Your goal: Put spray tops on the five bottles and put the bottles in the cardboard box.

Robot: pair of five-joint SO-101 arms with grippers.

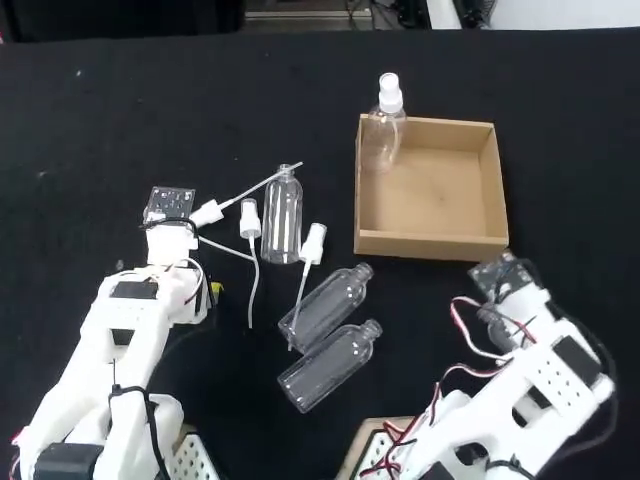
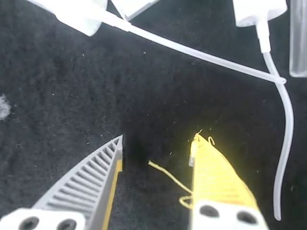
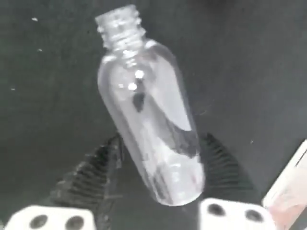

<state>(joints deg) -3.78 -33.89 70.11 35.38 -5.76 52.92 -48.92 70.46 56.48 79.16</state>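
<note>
The left fingers [image 2: 158,141] are wide apart. They hold nothing and hang just over the black desk [image 2: 57,96]. The right fingers [image 3: 163,139] are part open over a bottle [image 3: 148,120], which is clear and has no top. They are near the closest corner of the box [image 1: 430,245].

Between the two arms, the nearest bottle [image 1: 330,365] lies on its side with no top. The next bottle [image 1: 325,298] lies just behind it the same way.

A bit farther are four loose spray tops, each with a thin tube. The first two tops are just in front of the left fingers. The third top [image 1: 248,218] and the fourth top [image 1: 313,240] are on either side of the fourth bottle [image 1: 282,215], which has no top.

The box is open, off to the right. At its far left corner stands the capped bottle [image 1: 385,130] with a white spray top on.
</note>
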